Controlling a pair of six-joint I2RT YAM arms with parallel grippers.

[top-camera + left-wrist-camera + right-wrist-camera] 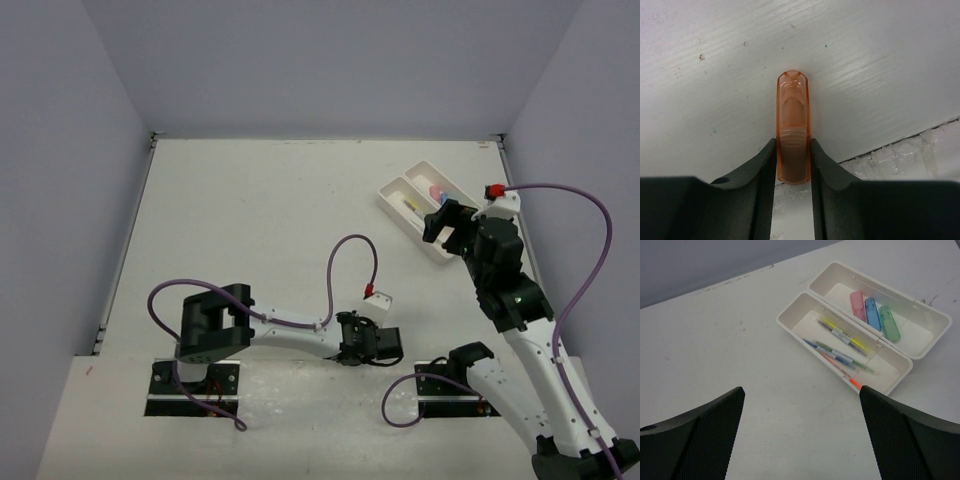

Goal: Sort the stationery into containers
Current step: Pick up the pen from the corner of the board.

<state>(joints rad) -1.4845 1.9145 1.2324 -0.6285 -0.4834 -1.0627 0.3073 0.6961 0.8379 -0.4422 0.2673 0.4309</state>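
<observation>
My left gripper (793, 150) is shut on a stubby translucent orange marker (793, 115), held low over the table near the front edge; in the top view this gripper (388, 345) hides it. The white two-compartment tray (795, 315) lies open at the back right (386, 200). Its near compartment holds thin pens: yellow (842, 335), blue and green (840, 354), pink (837, 367). Its far compartment holds pink (858, 305), blue (871, 313) and green (889, 323) stubby markers. My right gripper (801, 395) is open and empty, raised just in front of the tray (445, 222).
A taped seam at the table's front edge (900, 150) runs just under the left gripper. Purple cables loop from both arms (345, 250). Grey walls close off the table's left, back and right sides.
</observation>
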